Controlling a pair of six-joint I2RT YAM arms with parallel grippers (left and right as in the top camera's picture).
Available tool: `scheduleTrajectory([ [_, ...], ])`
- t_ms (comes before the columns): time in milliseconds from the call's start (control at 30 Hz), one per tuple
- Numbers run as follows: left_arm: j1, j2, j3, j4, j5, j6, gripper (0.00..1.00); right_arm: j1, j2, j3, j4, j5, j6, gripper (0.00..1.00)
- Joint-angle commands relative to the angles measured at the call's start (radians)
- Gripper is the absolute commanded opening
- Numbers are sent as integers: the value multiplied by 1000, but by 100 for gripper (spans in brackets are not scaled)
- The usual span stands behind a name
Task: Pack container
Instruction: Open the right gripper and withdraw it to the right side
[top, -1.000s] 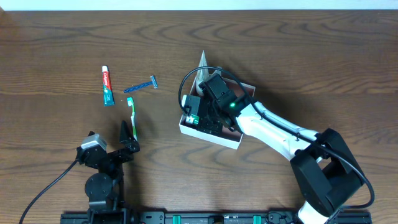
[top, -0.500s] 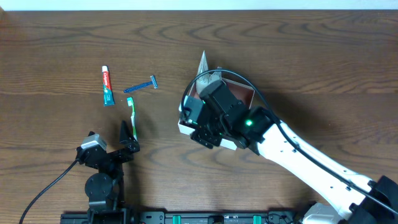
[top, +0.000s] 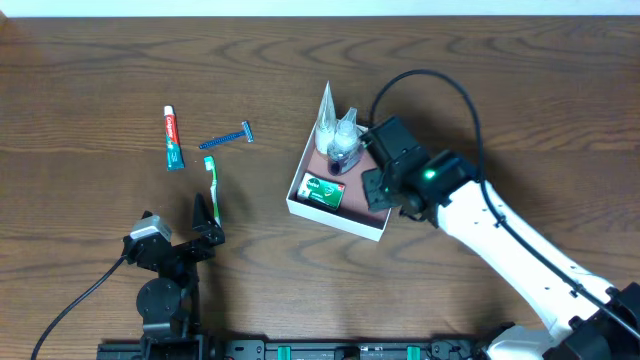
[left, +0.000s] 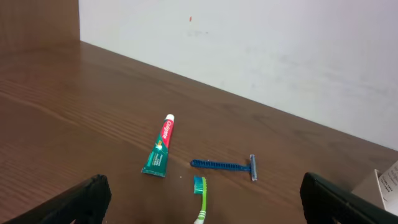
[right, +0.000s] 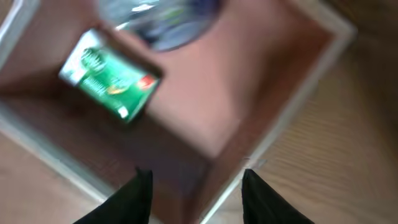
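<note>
The container (top: 372, 228) is a shallow white-walled box with a pinkish-brown floor at the table's middle. Inside lie a green packet (top: 323, 192) near its left wall and two clear plastic bottles (top: 336, 136) at its far corner. My right gripper (top: 374, 190) hovers over the container's right side, open, nothing between its fingers. In the right wrist view the right gripper (right: 198, 194) stands above the floor and the right wall (right: 292, 118), with the green packet (right: 112, 81) beyond. My left gripper (top: 205, 214) rests open near the front left, holding nothing.
A toothpaste tube (top: 173, 138), a blue razor (top: 226, 137) and a green toothbrush (top: 212, 180) lie on the wood left of the container. The left wrist view shows the toothpaste tube (left: 159, 149), razor (left: 224, 165) and toothbrush (left: 200, 198) ahead of its fingers.
My right arm has pulled back from over the container's left part to its right side, uncovering the green packet lying inside. Its jaws have narrowed. The left arm has not moved.
</note>
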Motion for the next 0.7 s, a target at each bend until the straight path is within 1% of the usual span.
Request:
scheduleTrajectory([
  [0, 5, -1, -23, -35, -11, 16, 98, -40, 25, 2, -6, 38, 96, 38],
  [67, 5, -1, -23, -35, -11, 16, 98, -56, 42, -3, -5, 37, 97, 32],
  [400, 5, -1, -23, -35, -11, 16, 98, -77, 158, -6, 3, 34, 108, 26],
  [533, 5, -1, -23, -35, -11, 16, 98, -77, 179, -6, 3, 35, 108, 24],
  [600, 5, -1, -23, -35, -11, 16, 98, -77, 180, -6, 5, 35, 107, 18],
  [667, 5, -1, -23, -35, -11, 16, 98, -79, 180, -6, 11, 37, 107, 9],
])
